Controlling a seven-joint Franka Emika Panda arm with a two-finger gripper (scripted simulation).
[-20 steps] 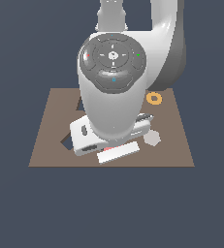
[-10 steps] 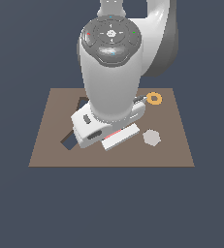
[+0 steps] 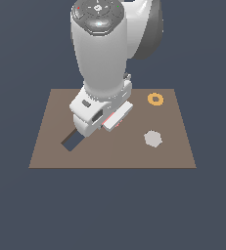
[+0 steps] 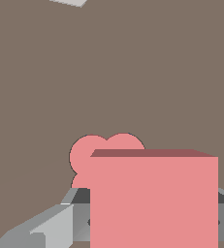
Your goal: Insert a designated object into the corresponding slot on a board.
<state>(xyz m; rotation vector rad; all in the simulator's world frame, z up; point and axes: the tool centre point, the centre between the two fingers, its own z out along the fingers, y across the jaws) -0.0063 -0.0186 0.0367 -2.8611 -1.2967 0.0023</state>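
From my station I see the arm [image 3: 107,53] standing nearly upright over the board [image 3: 173,146], its wrist tipped toward the dark cutout [image 3: 71,141] at the board's near corner on the exterior view's left. The jaws are pinching the pink tile [image 4: 154,201] — it sits squarely between the grey fingers [image 4: 50,225], its broad face filling the wrist view, held above the board's brown surface. In the exterior view only the tile's edge shows under the wrist. Behind the tile on the board lies a smaller pink lobed piece [image 4: 91,152]. An orange ring [image 3: 155,99] and a grey hexagon [image 3: 153,138] lie on the board well apart from the jaws.
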